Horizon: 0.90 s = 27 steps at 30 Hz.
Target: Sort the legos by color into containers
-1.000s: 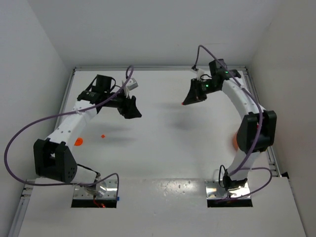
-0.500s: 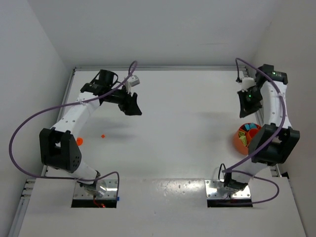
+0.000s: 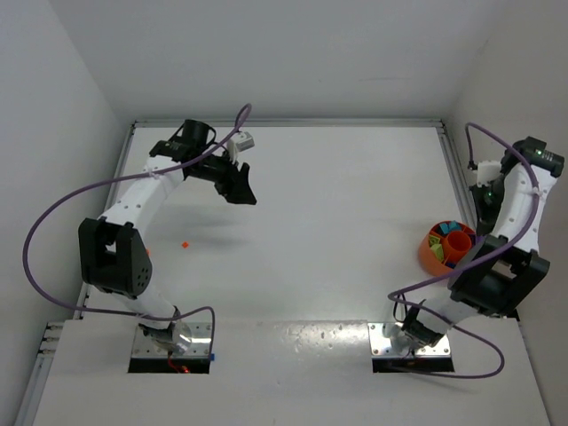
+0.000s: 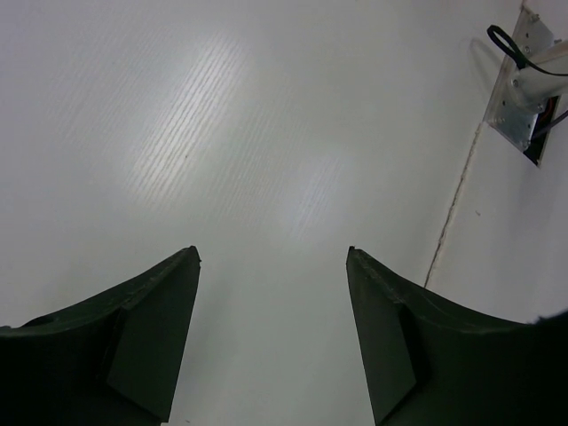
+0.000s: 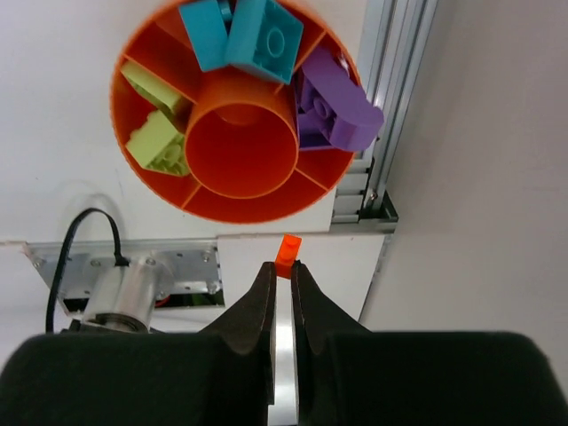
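The round orange bowl point(image 3: 428, 256) stands at the table's right edge. In the right wrist view the bowl point(image 5: 232, 205) holds cyan legos point(image 5: 253, 37), purple legos point(image 5: 338, 110) and lime green legos point(image 5: 156, 130) in separate ring compartments; its central cup point(image 5: 240, 135) looks empty. My right gripper point(image 5: 282, 264) hangs high beside the bowl, shut on a tiny orange lego point(image 5: 287, 249). From above, the right gripper point(image 3: 483, 206) sits just behind the bowl. One orange lego point(image 3: 185, 244) lies on the table at the left. My left gripper point(image 3: 241, 190) point(image 4: 272, 257) is open and empty above bare table.
An aluminium rail point(image 5: 390, 106) runs along the table's right edge close to the bowl, with the side wall just beyond it. The right arm's base plate and cable point(image 5: 115, 266) lie near the bowl. Walls enclose the table at the back and left.
My right arm swung from the back middle to the right edge by the bowl, carrying the orange lego. The left arm shifted slightly and its jaws widened a little.
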Each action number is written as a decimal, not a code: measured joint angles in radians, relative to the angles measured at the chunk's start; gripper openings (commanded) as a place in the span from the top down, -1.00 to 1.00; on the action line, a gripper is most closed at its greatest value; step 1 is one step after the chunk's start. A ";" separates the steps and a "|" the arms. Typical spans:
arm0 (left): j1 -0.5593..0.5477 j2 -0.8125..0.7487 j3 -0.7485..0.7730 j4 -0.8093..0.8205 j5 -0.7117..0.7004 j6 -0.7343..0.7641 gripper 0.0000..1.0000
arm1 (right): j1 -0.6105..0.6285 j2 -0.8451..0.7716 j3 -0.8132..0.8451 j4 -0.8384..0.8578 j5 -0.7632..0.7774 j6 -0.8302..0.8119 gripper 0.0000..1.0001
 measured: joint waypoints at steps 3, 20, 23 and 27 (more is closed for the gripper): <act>0.000 0.012 0.000 -0.005 0.001 0.005 -0.73 | -0.020 0.013 -0.021 -0.004 -0.006 -0.022 1.00; 0.003 0.019 -0.002 0.003 -0.066 -0.085 -0.99 | 0.000 0.143 -0.022 -0.003 -0.087 -0.050 1.00; 0.012 0.020 -0.002 0.000 -0.084 -0.103 -0.99 | 0.007 0.143 -0.045 -0.002 -0.094 -0.050 0.74; 0.035 0.029 0.001 -0.022 -0.101 -0.098 -0.99 | 0.021 0.151 -0.074 -0.006 -0.100 -0.049 0.46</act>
